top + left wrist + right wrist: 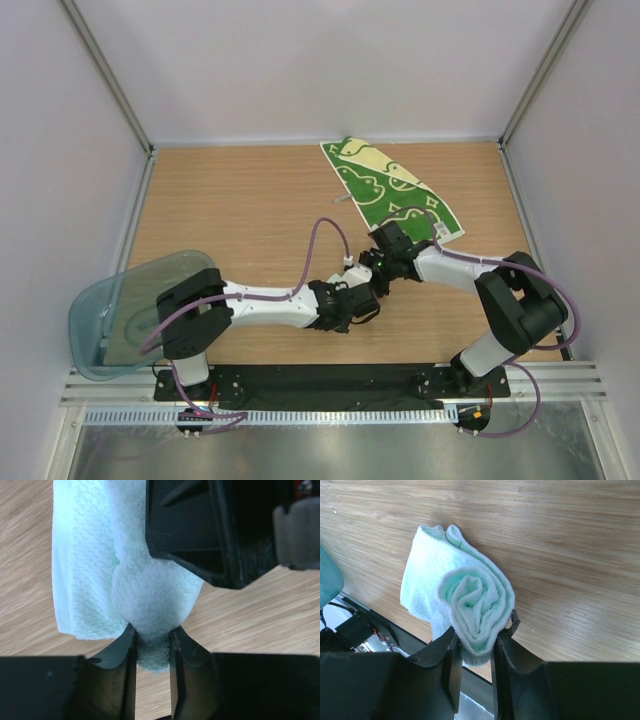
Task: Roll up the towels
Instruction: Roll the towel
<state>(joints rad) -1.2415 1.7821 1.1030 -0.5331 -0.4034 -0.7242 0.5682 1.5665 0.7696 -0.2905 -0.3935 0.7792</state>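
Mint towel point(475, 595) rolled into a spiral, pinched at one end by right gripper point(475, 645), narrowly parted | left gripper point(152, 645) clamps its other end | over mid worktop point(250, 200) | green doodled towel point(390, 190) flat at far side

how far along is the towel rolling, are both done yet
About half. The mint towel is already wound into a spiral roll, seen end-on in the right wrist view. In hand: the right gripper pinches one end of that roll and the left gripper is clamped on the same cloth. To do: the green towel lies flat and unrolled at the far side of the table.
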